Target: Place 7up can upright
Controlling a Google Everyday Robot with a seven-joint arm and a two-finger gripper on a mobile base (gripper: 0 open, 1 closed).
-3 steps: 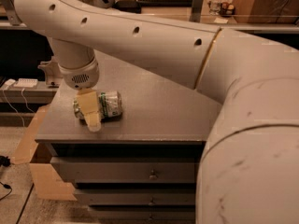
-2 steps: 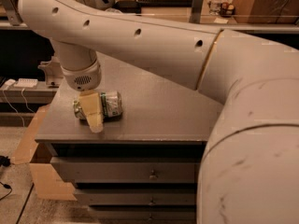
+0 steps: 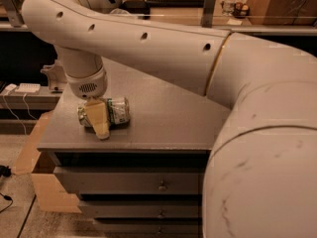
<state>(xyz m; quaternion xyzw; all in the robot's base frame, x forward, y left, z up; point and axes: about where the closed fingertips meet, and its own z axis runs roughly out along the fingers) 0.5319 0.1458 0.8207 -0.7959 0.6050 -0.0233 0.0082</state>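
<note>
The 7up can (image 3: pixel 119 110) lies sideways at the worktop's (image 3: pixel 168 123) 8 o'clock. The gripper (image 3: pixel 100 123) is over it, hold unclear; uprighting remains.

Grey counter (image 3: pixel 163 118); drawers (image 3: pixel 124 180) with small knobs under the front edge. Cardboard box (image 3: pixel 45 191) on the floor, against the left edge near the front-left corner. White power strip (image 3: pixel 27 88) off the left edge. Shelf clutter past the back edge. Gripper (image 3: pixel 99 125) near the front-left corner.

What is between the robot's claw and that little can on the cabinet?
Nothing: in the camera view the gripper overlaps the lying 7up can directly.
</note>
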